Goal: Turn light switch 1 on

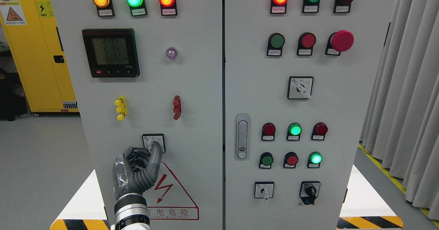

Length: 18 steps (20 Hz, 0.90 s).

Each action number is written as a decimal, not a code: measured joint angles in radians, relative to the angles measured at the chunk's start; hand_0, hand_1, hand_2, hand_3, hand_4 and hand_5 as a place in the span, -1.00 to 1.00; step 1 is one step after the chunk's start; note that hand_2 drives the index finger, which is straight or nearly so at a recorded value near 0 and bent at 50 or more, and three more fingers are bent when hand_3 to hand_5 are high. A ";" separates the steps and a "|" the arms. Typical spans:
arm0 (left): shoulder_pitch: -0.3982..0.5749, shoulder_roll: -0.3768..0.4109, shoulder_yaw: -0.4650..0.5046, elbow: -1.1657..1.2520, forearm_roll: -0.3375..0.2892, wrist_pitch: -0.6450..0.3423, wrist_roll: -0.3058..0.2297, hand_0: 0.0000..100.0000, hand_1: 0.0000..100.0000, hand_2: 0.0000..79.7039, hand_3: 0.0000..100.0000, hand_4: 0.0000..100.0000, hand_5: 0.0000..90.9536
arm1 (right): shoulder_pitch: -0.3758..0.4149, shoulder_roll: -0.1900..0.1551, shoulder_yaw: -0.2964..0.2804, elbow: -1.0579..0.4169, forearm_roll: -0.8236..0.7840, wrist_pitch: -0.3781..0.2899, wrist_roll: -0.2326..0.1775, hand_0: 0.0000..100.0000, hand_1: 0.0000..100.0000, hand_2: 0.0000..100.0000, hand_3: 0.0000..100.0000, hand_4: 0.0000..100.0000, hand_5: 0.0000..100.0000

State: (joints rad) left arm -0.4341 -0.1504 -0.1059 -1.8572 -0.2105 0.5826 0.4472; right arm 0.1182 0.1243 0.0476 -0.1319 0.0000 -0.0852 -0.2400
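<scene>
The left hand (139, 170), dark and jointed, rises from the bottom edge with fingers curled, its thumb and fingertips pinching the small white rotary light switch (153, 143) low on the grey cabinet's left door (192, 96) (apparently to twist it).

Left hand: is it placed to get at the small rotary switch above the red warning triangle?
Probably yes. The left hand is raised at the panel, one finger already lying over the rotary switch; nothing stands between them. Whether it grips the knob cannot be seen.

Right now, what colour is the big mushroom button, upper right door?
Red: the mushroom button shows best in the head view.
</scene>
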 measured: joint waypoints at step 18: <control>0.000 0.000 -0.001 0.002 0.002 0.001 -0.002 0.21 0.14 0.65 0.90 0.77 0.88 | 0.000 0.000 0.000 0.000 0.000 0.000 0.000 -1.00 0.00 -0.92 -1.00 -1.00 -1.00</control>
State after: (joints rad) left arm -0.4339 -0.1504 -0.1066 -1.8555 -0.2088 0.5832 0.4452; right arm 0.1182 0.1243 0.0476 -0.1319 0.0000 -0.0852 -0.2400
